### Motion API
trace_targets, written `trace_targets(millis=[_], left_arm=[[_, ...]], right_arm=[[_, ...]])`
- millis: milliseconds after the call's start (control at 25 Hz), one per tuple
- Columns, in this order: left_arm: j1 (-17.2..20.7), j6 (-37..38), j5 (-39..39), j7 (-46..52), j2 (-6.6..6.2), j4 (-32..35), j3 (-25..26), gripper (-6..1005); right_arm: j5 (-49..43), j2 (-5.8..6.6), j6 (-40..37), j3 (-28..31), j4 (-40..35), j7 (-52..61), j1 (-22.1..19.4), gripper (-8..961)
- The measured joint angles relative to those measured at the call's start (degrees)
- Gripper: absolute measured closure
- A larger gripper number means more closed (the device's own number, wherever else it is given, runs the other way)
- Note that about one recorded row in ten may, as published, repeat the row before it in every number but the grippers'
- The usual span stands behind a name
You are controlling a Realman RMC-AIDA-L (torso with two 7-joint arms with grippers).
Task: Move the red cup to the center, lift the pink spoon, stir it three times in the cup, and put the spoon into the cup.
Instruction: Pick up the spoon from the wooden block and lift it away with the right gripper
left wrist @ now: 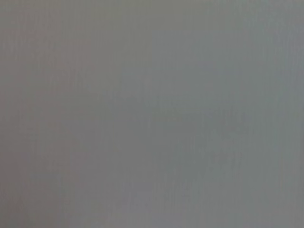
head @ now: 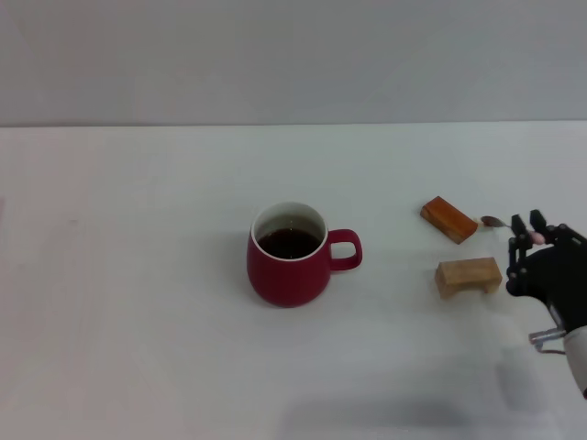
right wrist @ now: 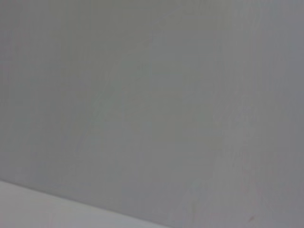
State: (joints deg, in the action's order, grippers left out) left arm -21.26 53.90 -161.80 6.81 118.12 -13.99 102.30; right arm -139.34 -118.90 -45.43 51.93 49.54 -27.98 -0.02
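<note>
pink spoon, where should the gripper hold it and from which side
By the pink handle end, coming from the robot's right. The pink spoon is beside the two wooden blocks, its grey bowl pointing toward the red cup and its handle toward the right gripper, which is already at that end. Whether its fingers have closed on it cannot be made out.

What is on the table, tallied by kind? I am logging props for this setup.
Red cup: 1
Pink spoon, at the right gripper: 1
Wooden blocks, one reddish-brown and one pale: 2
Total: 4
</note>
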Motion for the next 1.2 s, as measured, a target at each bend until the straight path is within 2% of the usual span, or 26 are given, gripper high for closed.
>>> trace_targets(millis=[1200], left_arm=[[-0.6, -0.3, 0.0, 0.0, -0.09, 0.8, 0.4, 153]], right_arm=[[-0.2, 0.11, 0.8, 5.0, 8.3, -6.4, -2.6, 820]])
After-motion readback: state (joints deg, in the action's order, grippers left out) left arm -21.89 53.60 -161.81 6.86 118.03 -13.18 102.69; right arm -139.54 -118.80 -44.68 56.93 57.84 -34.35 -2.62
